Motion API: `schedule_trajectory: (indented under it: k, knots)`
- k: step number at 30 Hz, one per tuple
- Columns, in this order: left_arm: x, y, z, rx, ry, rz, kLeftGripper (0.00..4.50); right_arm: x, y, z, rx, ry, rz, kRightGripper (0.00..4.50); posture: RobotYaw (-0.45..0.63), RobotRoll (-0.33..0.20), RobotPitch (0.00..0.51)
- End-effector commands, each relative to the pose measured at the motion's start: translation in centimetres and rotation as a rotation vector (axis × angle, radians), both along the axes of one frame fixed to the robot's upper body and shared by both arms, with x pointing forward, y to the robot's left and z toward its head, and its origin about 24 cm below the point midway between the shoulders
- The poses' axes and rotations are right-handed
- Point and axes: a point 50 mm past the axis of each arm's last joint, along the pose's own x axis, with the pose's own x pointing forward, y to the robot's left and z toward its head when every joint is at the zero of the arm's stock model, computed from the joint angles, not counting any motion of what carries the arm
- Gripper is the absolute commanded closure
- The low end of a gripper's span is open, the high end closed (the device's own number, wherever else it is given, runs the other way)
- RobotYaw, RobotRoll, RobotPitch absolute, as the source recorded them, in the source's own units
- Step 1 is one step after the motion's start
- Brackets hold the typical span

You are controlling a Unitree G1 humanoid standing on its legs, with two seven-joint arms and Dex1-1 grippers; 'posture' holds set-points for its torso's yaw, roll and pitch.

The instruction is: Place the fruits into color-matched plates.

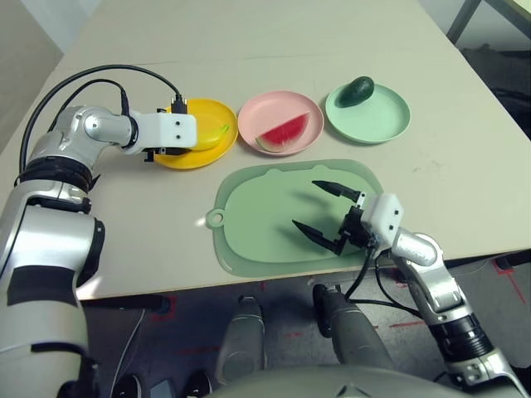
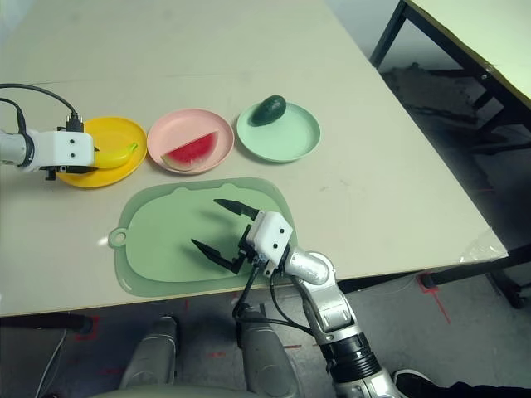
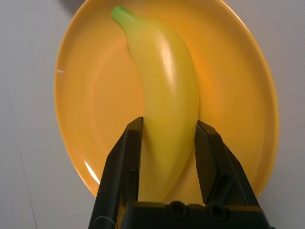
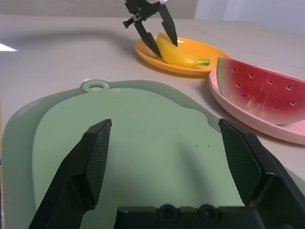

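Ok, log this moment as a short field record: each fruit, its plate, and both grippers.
banana: lying in the yellow plate, clamped by the left gripper
watermelon wedge: in the pink plate
avocado: on the far rim of the mint green plate
right gripper: open, holding nothing, over the cutting mat
task state: all fruits on matching plates; banana not yet released

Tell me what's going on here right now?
The left gripper is shut on the curved yellow banana, holding it in the round yellow plate. The red watermelon wedge lies in the pink plate, the dark green avocado in the mint green plate. The right gripper is open over the pale green mat.
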Motion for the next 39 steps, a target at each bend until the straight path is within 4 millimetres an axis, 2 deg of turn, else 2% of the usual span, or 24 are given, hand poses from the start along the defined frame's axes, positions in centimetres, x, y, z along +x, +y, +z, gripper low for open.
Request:
schedule_trajectory:
  k: [1,6,21,23,30,35,39]
  knots:
    - [-0.1,0.1,0.0,-0.004,0.002,-0.003,2.84,-0.7,0.2,-0.3,-0.003,0.031,0.021,0.00,-0.10,0.000,0.294]
    - [-0.1,-0.1,0.4,-0.001,-0.003,-0.018,2.84,-1.0,0.3,-0.3,0.005,0.047,0.027,0.00,-0.10,0.000,0.304]
    - [-0.3,-0.1,-0.7,0.005,0.049,-0.024,2.84,-1.2,0.2,-0.1,0.005,0.058,0.024,0.00,-0.12,0.000,0.305]
    - [-0.3,-0.1,-0.7,0.003,0.049,-0.025,2.10,-1.3,0.3,-0.2,0.004,0.061,0.031,0.00,-0.12,0.000,0.303]
    - [-0.2,-0.3,-0.9,0.003,0.050,-0.027,0.02,-1.0,0.3,-0.1,0.008,0.057,0.033,0.00,-0.13,0.000,0.301]
    - [-0.1,-0.4,-0.6,0.004,0.041,-0.029,0.02,-0.9,0.0,0.0,0.013,0.057,0.022,0.00,-0.12,0.000,0.298]
    - [-0.4,0.0,0.0,-0.043,0.042,-0.021,0.02,-0.3,-1.3,0.3,0.027,0.057,-0.032,0.00,-0.12,0.000,0.292]
